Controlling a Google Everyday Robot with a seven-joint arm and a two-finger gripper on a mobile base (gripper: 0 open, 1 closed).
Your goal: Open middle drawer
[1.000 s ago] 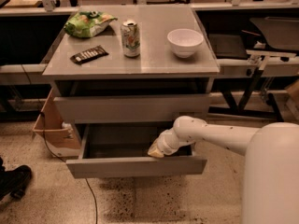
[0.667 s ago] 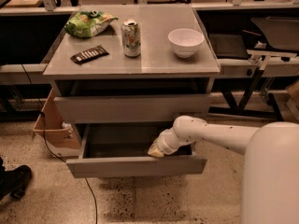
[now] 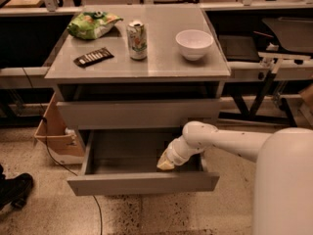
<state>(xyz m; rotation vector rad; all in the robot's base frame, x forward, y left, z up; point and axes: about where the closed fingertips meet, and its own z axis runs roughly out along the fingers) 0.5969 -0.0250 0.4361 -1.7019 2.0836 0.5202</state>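
The middle drawer (image 3: 142, 182) is a wide, shallow grey drawer. It stands pulled far out from the cabinet, and its grey inside (image 3: 124, 153) shows with nothing in it. My gripper (image 3: 166, 163), on the end of the white arm (image 3: 215, 141), reaches from the right down into the drawer. It sits a little right of the middle, just behind the drawer's front panel. Above it, another grey drawer front (image 3: 137, 114) sits under the tabletop.
The grey tabletop (image 3: 161, 65) holds a green bag (image 3: 93, 23), a dark flat bar (image 3: 93, 57), a can (image 3: 137, 39) and a white bowl (image 3: 194, 44). A cardboard box (image 3: 56, 136) stands at the cabinet's left. A cable (image 3: 93, 204) runs on the floor. A black shoe (image 3: 14, 190) lies at the far left.
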